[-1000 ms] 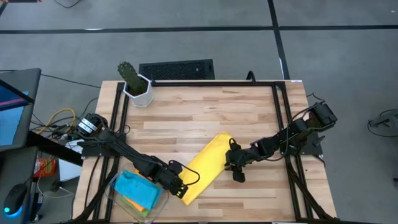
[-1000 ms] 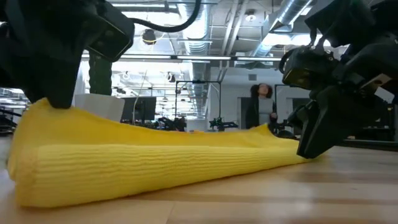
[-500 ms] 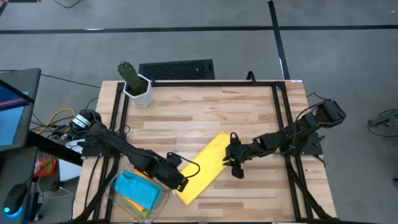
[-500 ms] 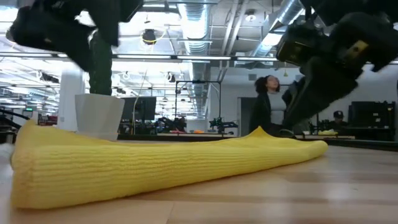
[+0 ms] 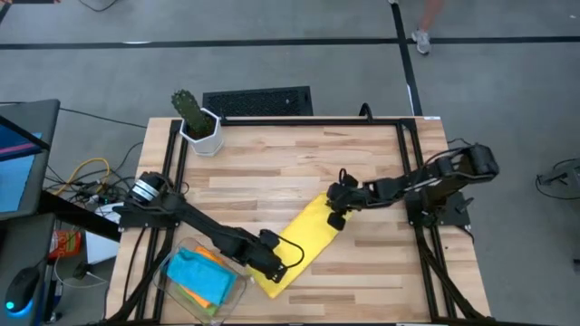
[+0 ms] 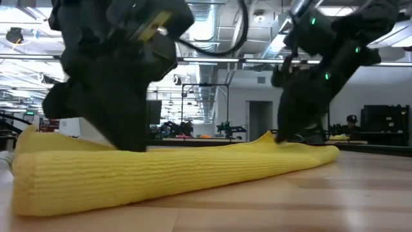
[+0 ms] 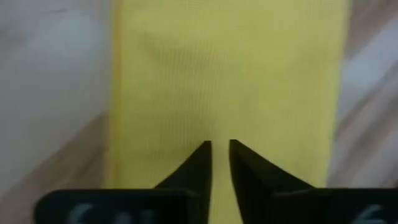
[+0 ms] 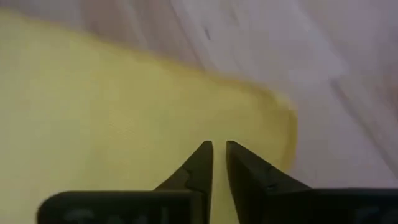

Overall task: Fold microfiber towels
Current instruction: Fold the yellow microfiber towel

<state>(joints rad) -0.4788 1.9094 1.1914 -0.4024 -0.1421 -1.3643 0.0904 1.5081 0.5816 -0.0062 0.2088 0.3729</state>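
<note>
The yellow towel (image 5: 306,237) lies folded into a long thick strip, set slantwise on the wooden table (image 5: 299,163) near its front edge; it also shows in the low view (image 6: 180,171). My left gripper (image 5: 275,264) is shut over the strip's near-left part. My right gripper (image 5: 333,214) is shut over the strip's far-right end. The light blue towel (image 5: 198,274) and the orange towel (image 5: 216,258) lie in a clear bin at the near left. The green towel is mostly hidden. My left gripper sets its shut fingertips (image 7: 205,152) down on the towel's top face (image 7: 221,124), near its near-left end, coming from above along the strip. The towel lies flat on the table. My right gripper sets its shut fingertips (image 8: 205,152) down on the towel's far-right end (image 8: 249,118), slanting from above. A small peak of cloth (image 6: 267,135) stands beside the fingers.
A clear plastic bin (image 5: 172,272) holds folded towels at the table's near left corner. A green cactus in a white pot (image 5: 198,122) stands at the far left corner. Bare wood stretches across the table's far half.
My left gripper has risen off the towel's near-left end, gone a little toward the table's right along the strip, and come down on it again. My right gripper has gone from the strip's near side toward the far edge onto its far-right end. The strip has flattened.
</note>
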